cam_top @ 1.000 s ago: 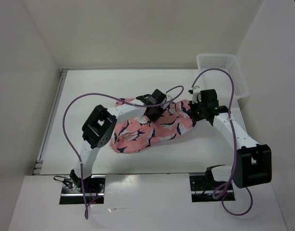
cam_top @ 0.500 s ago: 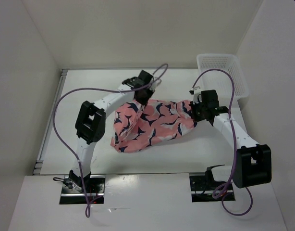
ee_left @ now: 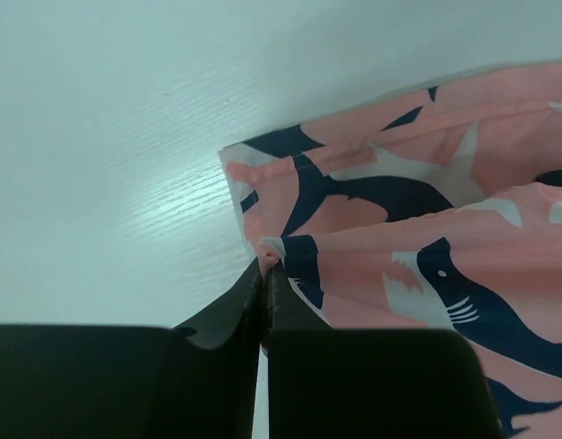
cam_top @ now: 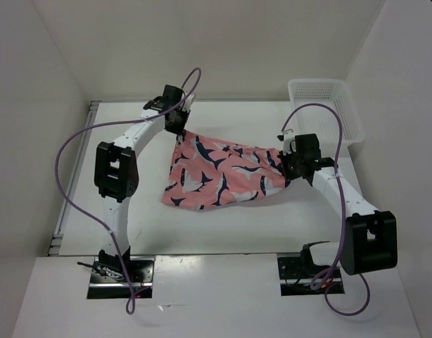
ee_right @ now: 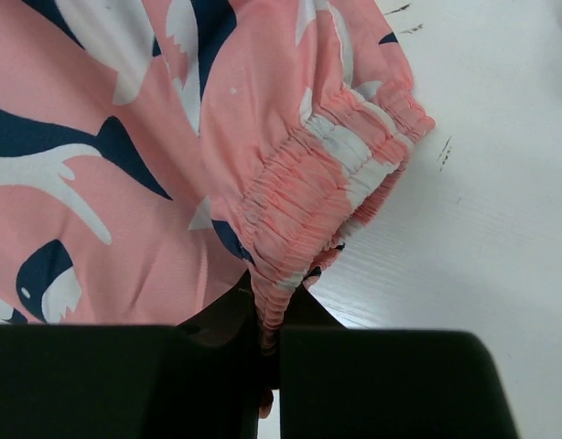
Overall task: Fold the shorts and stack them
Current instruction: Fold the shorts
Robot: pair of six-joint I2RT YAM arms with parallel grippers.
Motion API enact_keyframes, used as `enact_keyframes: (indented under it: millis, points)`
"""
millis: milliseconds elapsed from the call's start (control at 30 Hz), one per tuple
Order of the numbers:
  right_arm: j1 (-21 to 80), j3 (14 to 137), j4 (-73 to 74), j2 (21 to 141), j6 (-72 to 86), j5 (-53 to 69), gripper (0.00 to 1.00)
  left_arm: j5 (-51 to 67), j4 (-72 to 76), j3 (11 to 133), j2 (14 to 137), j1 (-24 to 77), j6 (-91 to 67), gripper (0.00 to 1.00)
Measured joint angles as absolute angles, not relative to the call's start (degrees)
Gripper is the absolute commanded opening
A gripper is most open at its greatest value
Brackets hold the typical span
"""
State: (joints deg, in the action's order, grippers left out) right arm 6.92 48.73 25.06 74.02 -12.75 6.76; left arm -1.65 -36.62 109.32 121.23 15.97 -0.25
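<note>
Shorts, salmon-pink with navy-and-white shark print, spread out

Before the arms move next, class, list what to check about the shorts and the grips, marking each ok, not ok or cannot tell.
1. Left gripper shut on a shorts corner: ok.
2. Right gripper shut on the waistband: ok.
3. Shorts spread flat: not ok, folds show.
4. Basket apart from the shorts: ok.
5. Both layers caught in each grip: cannot tell.

A high rear camera looks down; both wrist cameras sit close over the same shorts
</note>
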Motion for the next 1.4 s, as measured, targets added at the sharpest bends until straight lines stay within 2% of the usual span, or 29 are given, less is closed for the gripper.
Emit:
enact_keyframes:
  millis: [167, 200, 233, 300, 333, 433, 600, 767, 933, 1033, 1167, 1300, 1400]
  points:
    - [6.87, 48.69, 24.99, 74.02, -13.13, 6.68, 0.00, -1.85, -34.98, 111.63, 130.45, 16.08, -0.19, 0.22]
    - [6.87, 48.69, 24.99, 74.04, -13.15, 6.66, 0.00, -1.69, -34.70, 112.05, 132.22, 16.03, -0.27, 0.30]
    - [6.85, 48.69, 24.99, 74.04, -13.15, 6.63, 0.00, -1.63, -34.70, 112.20, 133.43, 16.01, -0.19, 0.41]
    - [6.85, 48.71, 24.99, 74.06, -13.10, 6.61, 0.00, -1.96, -34.70, 113.30, 134.80, 15.88, -0.01, 0.53]
    - [6.85, 48.71, 25.04, 74.06, -13.06, 6.61, 0.00, -1.39, -34.57, 114.06, 134.80, 15.77, -0.01, 0.65]
    - [6.85, 48.86, 25.08, 74.30, -12.67, 6.63, 0.00, -0.12, -34.33, 114.78, 134.74, 15.27, -0.03, 0.74]
    - [6.85, 52.64, 25.87, 75.81, -11.14, 6.68, 0.00, 4.47, -35.99, 109.78, 131.61, 13.45, -0.21, 0.80]
    - [6.83, 59.66, 25.76, 77.65, -9.85, 6.90, 0.00, 4.34, -38.13, 100.33, 119.85, 12.84, -0.23, 0.81]
    - [6.81, 61.98, 25.56, 79.70, -9.02, 7.25, 0.00, 6.68, -38.81, 104.64, 113.91, 19.88, -0.21, 0.82]
    - [6.79, 61.98, 25.78, 80.71, -8.78, 7.44, 0.00, 10.57, -37.26, 107.18, 115.18, 25.74, -0.21, 0.82]
    - [6.74, 61.98, 25.78, 80.88, -8.62, 7.44, 0.00, 13.78, -36.42, 110.93, 123.90, 32.86, -0.21, 0.82]
    - [6.72, 62.13, 25.87, 80.88, -8.40, 7.46, 0.00, 15.09, -36.73, 113.27, 133.82, 35.18, -0.21, 0.82]
    - [6.70, 62.54, 26.04, 80.88, -8.38, 7.46, 0.00, 15.07, -36.40, 115.72, 135.37, 34.96, -0.30, 0.85]
